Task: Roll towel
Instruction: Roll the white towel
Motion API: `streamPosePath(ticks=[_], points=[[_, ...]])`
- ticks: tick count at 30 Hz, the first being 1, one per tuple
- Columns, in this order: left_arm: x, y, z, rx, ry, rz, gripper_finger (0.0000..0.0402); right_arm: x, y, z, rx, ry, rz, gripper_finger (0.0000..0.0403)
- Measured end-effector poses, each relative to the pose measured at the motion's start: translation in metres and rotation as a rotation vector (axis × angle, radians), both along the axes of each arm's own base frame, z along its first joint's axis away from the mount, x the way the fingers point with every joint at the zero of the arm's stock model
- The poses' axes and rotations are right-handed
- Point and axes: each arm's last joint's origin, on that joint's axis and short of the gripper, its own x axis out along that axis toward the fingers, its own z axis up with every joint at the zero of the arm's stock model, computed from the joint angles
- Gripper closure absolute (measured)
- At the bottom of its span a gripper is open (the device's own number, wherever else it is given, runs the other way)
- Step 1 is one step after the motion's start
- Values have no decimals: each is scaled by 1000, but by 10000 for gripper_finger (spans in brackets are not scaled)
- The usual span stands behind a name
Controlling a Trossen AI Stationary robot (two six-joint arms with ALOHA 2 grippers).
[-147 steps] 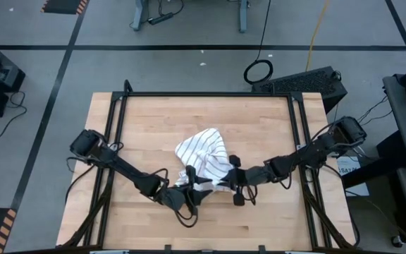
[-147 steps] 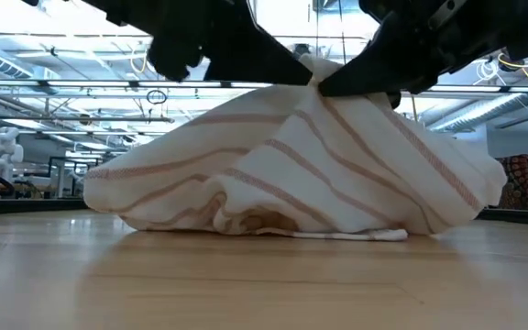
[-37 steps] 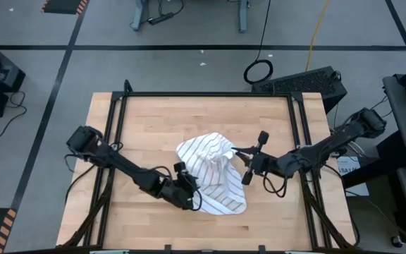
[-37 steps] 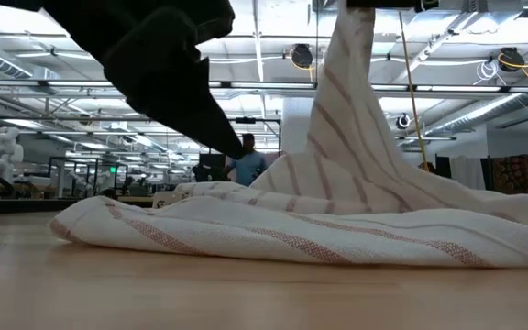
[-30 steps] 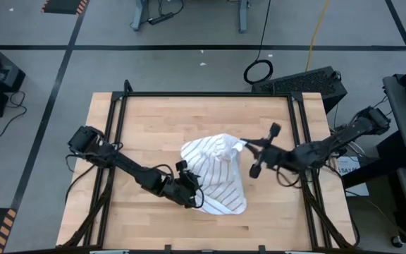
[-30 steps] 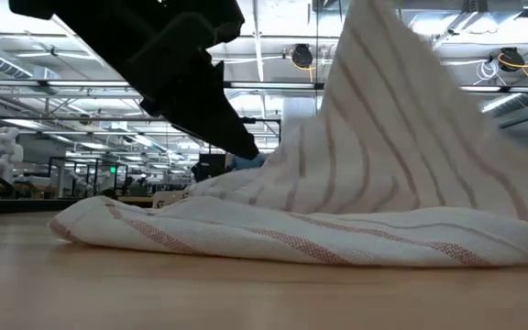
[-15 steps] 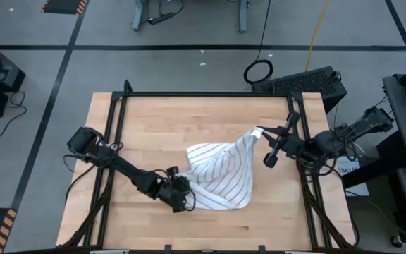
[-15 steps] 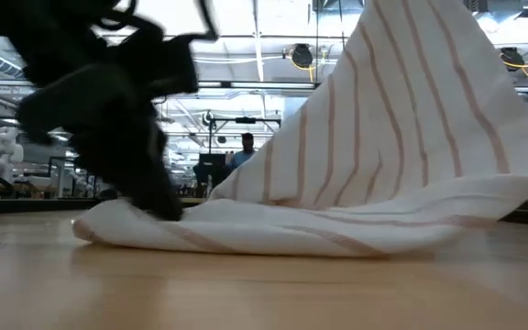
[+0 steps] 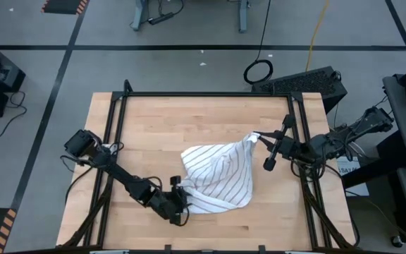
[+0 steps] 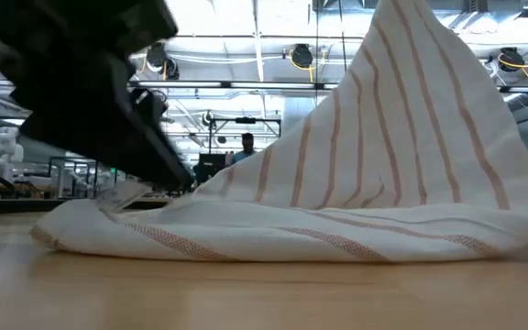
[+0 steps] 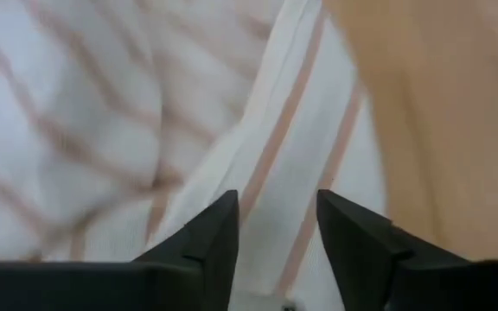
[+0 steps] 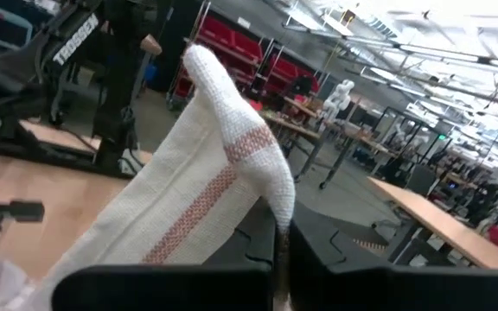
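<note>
The towel (image 9: 219, 178) lies a little right of the middle of the wooden counter (image 9: 154, 123), toward its near half, with most of the cloth spread flat and one corner pulled up and out toward the right. In the low view that raised part stands as a tall striped sheet (image 10: 401, 137) rising from a flat folded band along the wood. The right gripper (image 9: 259, 137) holds the lifted corner above the counter's right side, its fingers closed on the towel; the right wrist view shows the pinched corner (image 12: 232, 130) standing up out of the closed fingers (image 12: 266, 250). The left gripper (image 9: 180, 199) is low at the towel's near-left edge, touching the cloth; in the left wrist view its two fingers (image 11: 210, 238) stand a little apart with a striped fold of towel (image 11: 275, 173) between them, though whether they actually pinch it cannot be told. The towel's near edge lies well back from the counter's front edge, while bare wood stretches along the far half and the left side of the counter. A black frame rail (image 9: 206, 94) borders the counter's far edge and its sides
</note>
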Motion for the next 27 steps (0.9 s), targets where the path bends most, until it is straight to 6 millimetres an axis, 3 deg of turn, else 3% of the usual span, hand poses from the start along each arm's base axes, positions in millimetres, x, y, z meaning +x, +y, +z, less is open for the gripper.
streamPosePath(ticks=[4, 8, 11, 15, 19, 22, 27], points=[[4, -1, 5, 44, -60, -22, 304, 0, 0, -6, 30, 34, 2, 399], [6, 13, 1, 71, -53, 134, 349, 0, 0, -12, 69, 68, -1, 399], [12, 25, 1, 73, -58, 205, 352, -1, 0, -15, 100, 81, -2, 399], [27, 38, 12, 117, -128, 200, 328, 0, 0, -14, 129, 57, 16, 399], [51, 49, 46, 210, -326, 225, 292, 2, 1, 0, 167, -69, 52, 399], [68, 59, 87, 257, -542, 272, 265, 7, 2, 6, 142, -133, 45, 399], [74, 75, 146, 299, -839, 301, 213, 24, 3, 1, 83, -120, 6, 399]])
